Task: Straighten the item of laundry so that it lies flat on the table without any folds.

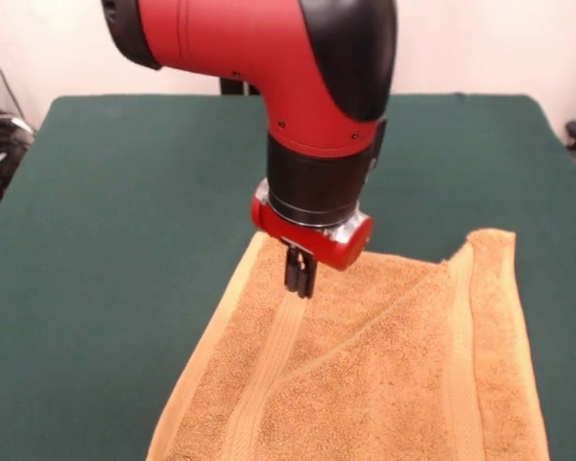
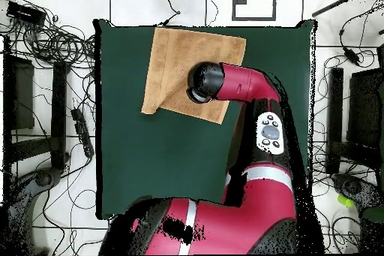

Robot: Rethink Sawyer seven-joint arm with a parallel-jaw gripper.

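The gripper (image 1: 299, 279) stood with its two dark fingers drawn close together, tips at or just above the towel (image 1: 365, 375); whether any cloth was pinched between them could not be told. The contact point lay on a paler woven band near the towel's far edge. The towel looked soft, light and limp, likely to drag and bunch rather than slide stiffly; a diagonal fold crossed it, so a folded corner or edge seemed the best hold. The arm (image 2: 247, 88) reached across the table (image 1: 125, 211), wrist pointing straight down over the towel, which lay at the table's end farthest from the robot's base.
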